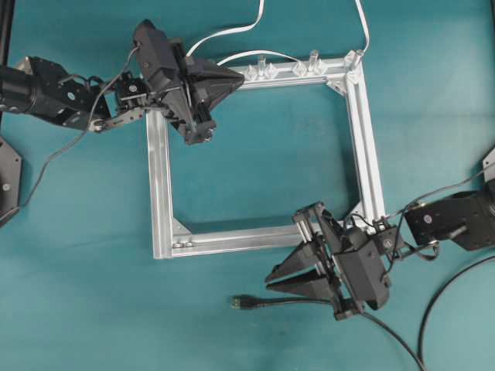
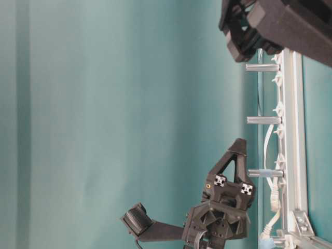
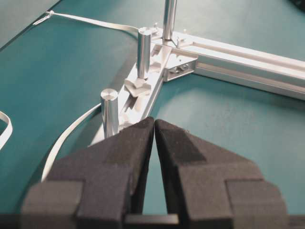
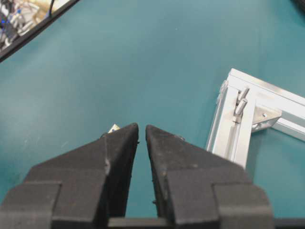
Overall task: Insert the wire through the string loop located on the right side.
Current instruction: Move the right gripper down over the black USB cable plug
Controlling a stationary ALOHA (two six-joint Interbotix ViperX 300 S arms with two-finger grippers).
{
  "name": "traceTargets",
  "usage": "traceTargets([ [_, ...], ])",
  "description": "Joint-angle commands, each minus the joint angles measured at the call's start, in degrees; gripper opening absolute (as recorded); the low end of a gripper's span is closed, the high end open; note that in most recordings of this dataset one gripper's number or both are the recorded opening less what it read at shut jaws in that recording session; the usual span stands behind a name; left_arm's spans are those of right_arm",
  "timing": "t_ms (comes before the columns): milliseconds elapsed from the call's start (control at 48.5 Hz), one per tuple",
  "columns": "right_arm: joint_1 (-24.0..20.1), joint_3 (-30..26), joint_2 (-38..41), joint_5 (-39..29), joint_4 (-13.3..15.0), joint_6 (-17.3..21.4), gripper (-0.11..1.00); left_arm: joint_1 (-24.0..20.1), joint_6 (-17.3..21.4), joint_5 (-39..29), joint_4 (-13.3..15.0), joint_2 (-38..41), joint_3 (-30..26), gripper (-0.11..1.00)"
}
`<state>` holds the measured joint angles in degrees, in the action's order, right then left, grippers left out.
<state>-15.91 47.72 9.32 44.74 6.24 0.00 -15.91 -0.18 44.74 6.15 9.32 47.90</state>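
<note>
**Both grippers empty, cable on the table by the right arm**

The left gripper (image 3: pixel 155 126) has its black foam-faced fingers (image 3: pixel 128 143) pressed together on nothing, above the top bar of the square silver aluminium frame (image 1: pixel 158 170), near the upright silver metal pegs (image 3: pixel 110 112). The right gripper (image 4: pixel 141 131) shows a narrow gap between its fingertips and holds nothing. The wire (image 1: pixel 286 302), a thin black round cable with a small dark plug, lies flat on the teal table (image 1: pixel 255 154) just below those fingers, outside the frame's lower bar. The string loop cannot be made out.
</note>
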Motion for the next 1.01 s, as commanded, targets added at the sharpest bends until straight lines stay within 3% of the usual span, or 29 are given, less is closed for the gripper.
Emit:
traceTargets([
  [0, -0.62, -0.88, -0.70, 0.35, -0.09, 0.62, 0.24, 0.26, 0.44, -1.58, -2.64, -2.37, -1.05, 0.15],
  [41, -0.70, -0.79, -0.70, 0.00, -0.09, 0.70, 0.22, 0.18, 0.35, -3.25, -2.64, -2.99, -1.14, 0.13],
  [124, -0.70, -0.70, -0.70, -0.88, -0.09, 0.79, 0.06, 0.26, 0.09, -7.12, -2.64, -4.48, -1.14, 0.00],
  [206, -0.79, -0.62, -0.70, -1.58, -0.09, 0.88, 0.02, 0.35, 0.00, -9.40, -2.64, -6.06, -1.05, 0.01],
  [288, -1.14, -0.62, -0.70, -1.76, -0.18, 1.14, 0.14, 0.35, 0.00, -10.72, -2.64, -7.73, -0.88, 0.04],
  [391, -1.49, -0.79, -0.88, -1.41, -1.93, 1.49, 0.41, 0.35, 0.00, -11.69, -2.64, -9.05, -0.70, 0.29],
  [494, -2.11, -0.79, -0.97, -0.70, -5.98, 1.49, 0.73, 0.44, 0.00, -12.66, -2.64, -9.84, -0.62, 0.59],
  [556, -2.72, -0.62, -0.97, -0.09, -9.14, 1.49, 0.84, 0.53, 0.00, -13.10, -2.64, -10.02, -0.62, 0.75],
  [783, -7.12, -0.09, -0.88, 1.76, -22.06, 0.62, 0.84, 0.97, -0.09, -13.18, -2.64, -9.93, -0.62, 0.75],
  [989, -10.46, -0.70, 1.23, 1.93, -30.50, -1.67, 0.84, 1.05, -0.09, -13.18, -2.64, -9.76, -0.62, 0.75],
])
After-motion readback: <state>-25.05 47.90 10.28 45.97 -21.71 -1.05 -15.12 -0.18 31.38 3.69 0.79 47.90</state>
